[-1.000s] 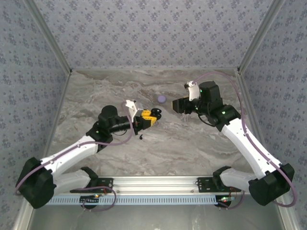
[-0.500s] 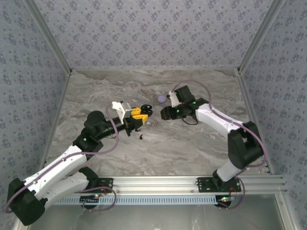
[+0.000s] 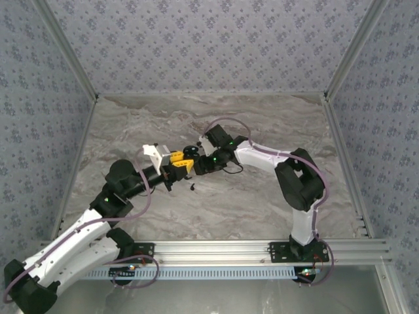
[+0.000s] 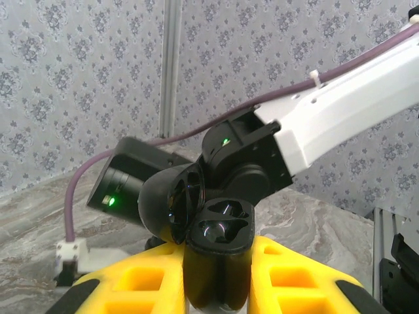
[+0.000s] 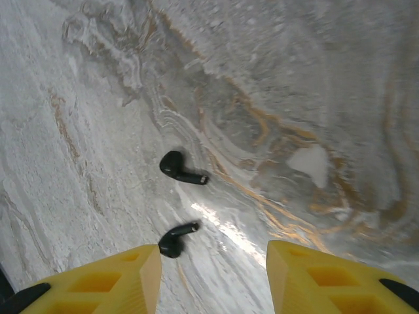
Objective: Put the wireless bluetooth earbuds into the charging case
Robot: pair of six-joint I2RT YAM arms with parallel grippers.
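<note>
The black charging case (image 4: 220, 258) stands upright between my left gripper's (image 4: 219, 288) yellow fingers, which are shut on its body. Its lid (image 4: 171, 204) is swung open to the left and its two moulded wells face the camera. From above, the left gripper (image 3: 181, 161) holds the case (image 3: 190, 151) high above the table's middle. Two black earbuds lie on the marble, one (image 5: 179, 168) farther off and one (image 5: 174, 240) beside my right gripper's left finger. The right gripper (image 5: 213, 275) hangs open over them with nothing between its fingers. From above, the earbuds (image 3: 194, 186) are small dark specks below both grippers.
The right arm (image 3: 262, 157) stretches across the table's middle and nearly meets the left gripper; its wrist (image 4: 242, 163) looms right behind the case. Patterned walls (image 3: 209, 46) close in the marble table (image 3: 262, 203) on three sides, and an aluminium rail (image 3: 216, 252) runs along the near edge.
The right arm has swung left across the table to hover over the earbuds, its jaws narrowing. The left arm has drawn back to the left with the case still held.
</note>
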